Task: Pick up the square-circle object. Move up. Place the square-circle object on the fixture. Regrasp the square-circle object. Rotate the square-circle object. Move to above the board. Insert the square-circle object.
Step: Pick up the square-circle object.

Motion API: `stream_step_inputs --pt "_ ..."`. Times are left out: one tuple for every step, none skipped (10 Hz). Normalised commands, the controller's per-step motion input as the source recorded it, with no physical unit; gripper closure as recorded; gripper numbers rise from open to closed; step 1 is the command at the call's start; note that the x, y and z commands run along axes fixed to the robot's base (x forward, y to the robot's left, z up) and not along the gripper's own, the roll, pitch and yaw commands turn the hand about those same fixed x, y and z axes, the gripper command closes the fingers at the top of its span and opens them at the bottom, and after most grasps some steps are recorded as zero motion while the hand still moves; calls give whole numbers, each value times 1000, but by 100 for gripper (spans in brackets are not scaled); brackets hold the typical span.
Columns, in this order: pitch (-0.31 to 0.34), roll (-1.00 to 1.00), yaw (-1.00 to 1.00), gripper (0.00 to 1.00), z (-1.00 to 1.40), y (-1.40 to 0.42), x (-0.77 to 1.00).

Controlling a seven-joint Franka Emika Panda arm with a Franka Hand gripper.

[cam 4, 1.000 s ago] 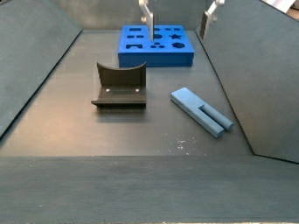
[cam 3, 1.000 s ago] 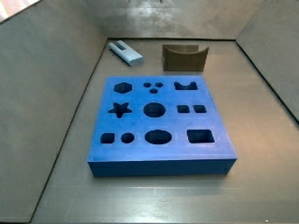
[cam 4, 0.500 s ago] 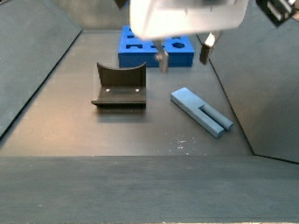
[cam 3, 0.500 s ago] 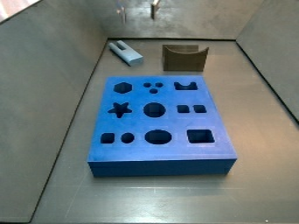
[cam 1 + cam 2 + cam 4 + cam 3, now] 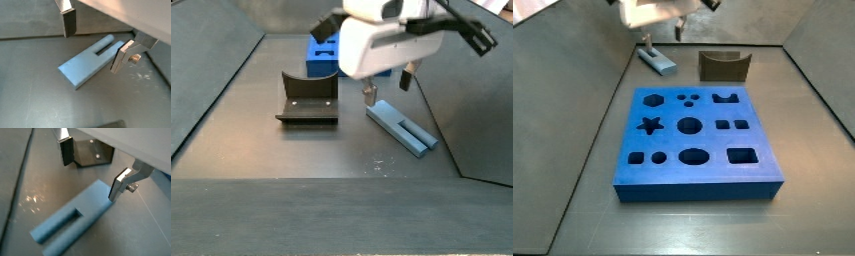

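Note:
The square-circle object [image 5: 401, 127] is a light grey-blue peg with a slot in one end. It lies flat on the floor close to a side wall and shows in both wrist views [image 5: 90, 62] [image 5: 70, 220] and in a side view [image 5: 657, 59]. My gripper [image 5: 388, 90] hangs open just above it, one finger [image 5: 69, 22] on each side, touching nothing; it also shows in a side view [image 5: 661, 38]. The olive-brown fixture [image 5: 307, 100] [image 5: 723, 66] [image 5: 90, 155] stands beside the peg. The blue board [image 5: 696, 140] lies further off, partly hidden behind my gripper in a side view [image 5: 322, 57].
Grey sloping walls [image 5: 587, 90] enclose the dark floor. The peg lies near the foot of one wall [image 5: 445, 110].
My gripper has come down from the top of the bin towards the peg and now hangs over it. The peg, fixture and board have not moved.

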Motion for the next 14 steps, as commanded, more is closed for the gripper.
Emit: stream_step_inputs --pt "-221 -264 -149 0 -440 -237 -226" --pt "-297 -293 -243 0 -363 -117 -54" --pt "-281 -293 -243 0 -386 0 6" --pt "-231 -309 -171 0 -414 3 137" --pt "-183 -304 -137 0 -466 94 149" --pt "-166 -243 -46 0 -586 0 229" --pt "-184 -240 0 0 -551 0 143" --pt "-171 -270 0 0 -520 0 137" --pt "-183 -266 -3 0 -483 0 123" --pt "-144 -124 0 0 -226 0 0" --pt "-99 0 23 0 -177 -89 11" --pt "-124 0 80 0 -206 -111 0" --pt "0 27 69 0 0 -23 29" --pt "0 21 31 0 0 -29 0"
